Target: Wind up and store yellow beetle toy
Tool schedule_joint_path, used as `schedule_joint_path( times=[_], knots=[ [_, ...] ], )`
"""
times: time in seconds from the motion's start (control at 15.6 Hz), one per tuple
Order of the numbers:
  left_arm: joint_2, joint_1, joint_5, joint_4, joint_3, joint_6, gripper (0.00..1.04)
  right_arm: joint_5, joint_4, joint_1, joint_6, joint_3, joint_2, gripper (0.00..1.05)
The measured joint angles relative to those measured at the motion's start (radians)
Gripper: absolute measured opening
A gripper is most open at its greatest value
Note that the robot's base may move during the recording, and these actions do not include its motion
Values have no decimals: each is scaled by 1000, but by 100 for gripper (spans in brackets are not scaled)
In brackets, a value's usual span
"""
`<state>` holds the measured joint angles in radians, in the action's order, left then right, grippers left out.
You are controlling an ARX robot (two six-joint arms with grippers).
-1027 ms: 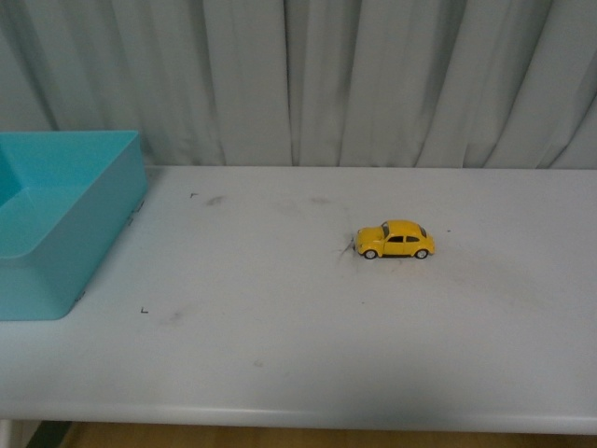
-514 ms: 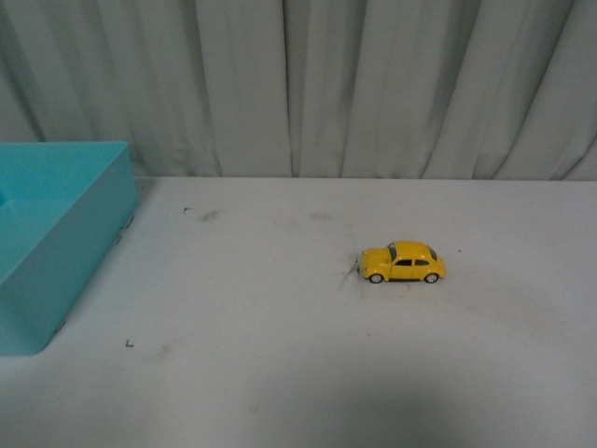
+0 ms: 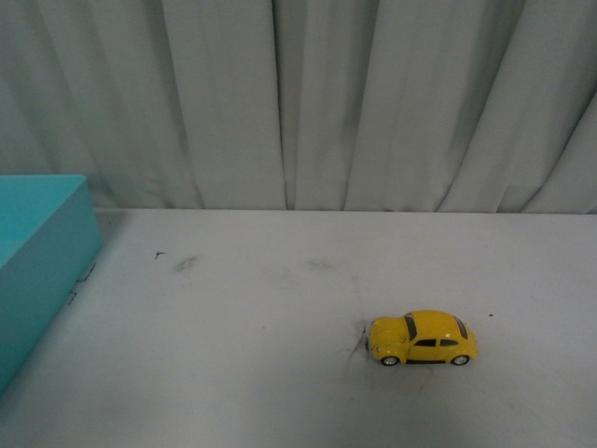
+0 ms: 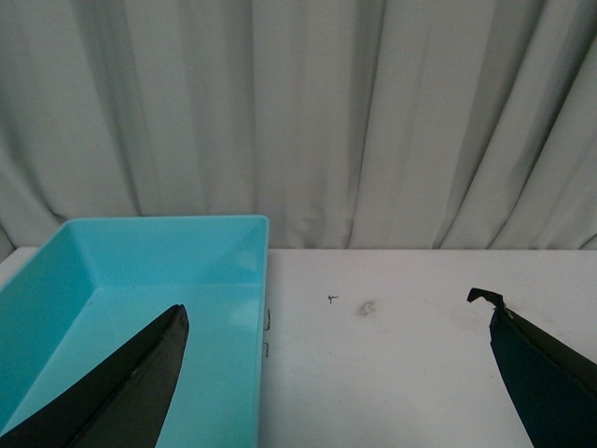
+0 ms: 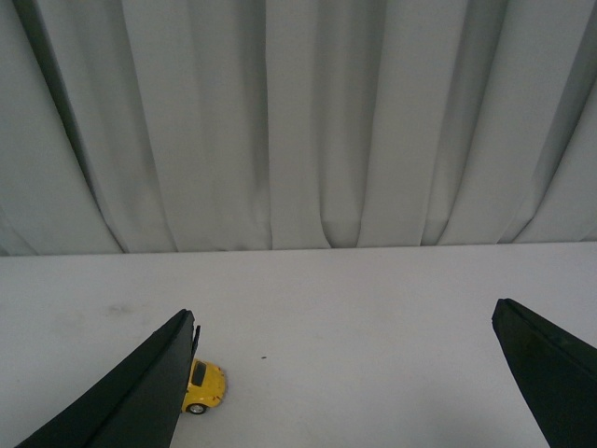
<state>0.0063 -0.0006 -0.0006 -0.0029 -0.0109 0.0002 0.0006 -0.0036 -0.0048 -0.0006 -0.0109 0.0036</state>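
The yellow beetle toy [image 3: 422, 338] stands on its wheels on the white table [image 3: 280, 373], right of centre in the front view, nose pointing left. In the right wrist view only one end of the yellow beetle toy [image 5: 205, 385] shows, beside one black finger [image 5: 140, 392] that hides the remainder. My right gripper [image 5: 345, 322] is open with bare table between its fingers. My left gripper [image 4: 336, 313] is open too, one finger [image 4: 131, 383] over the teal bin [image 4: 140, 280], nothing held. Neither arm appears in the front view.
The teal bin [image 3: 42, 252] sits at the table's left edge, open side up and nothing seen inside. Grey pleated curtains [image 3: 298, 103] hang behind the table. Small dark scuffs [image 3: 185, 263] and a tape mark [image 3: 159, 254] dot the tabletop.
The front view has tilted upward: the toy and bin sit lower and further out in the frame, more curtain shows, and the table's front edge has left the picture. The toy itself looks unmoved.
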Motion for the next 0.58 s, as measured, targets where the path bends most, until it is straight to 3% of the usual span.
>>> schedule_joint_path(
  times=[0.58],
  knots=[
    [0,0,0,0,0,0,98,0,0,0,0,0,-1,98]
  ],
)
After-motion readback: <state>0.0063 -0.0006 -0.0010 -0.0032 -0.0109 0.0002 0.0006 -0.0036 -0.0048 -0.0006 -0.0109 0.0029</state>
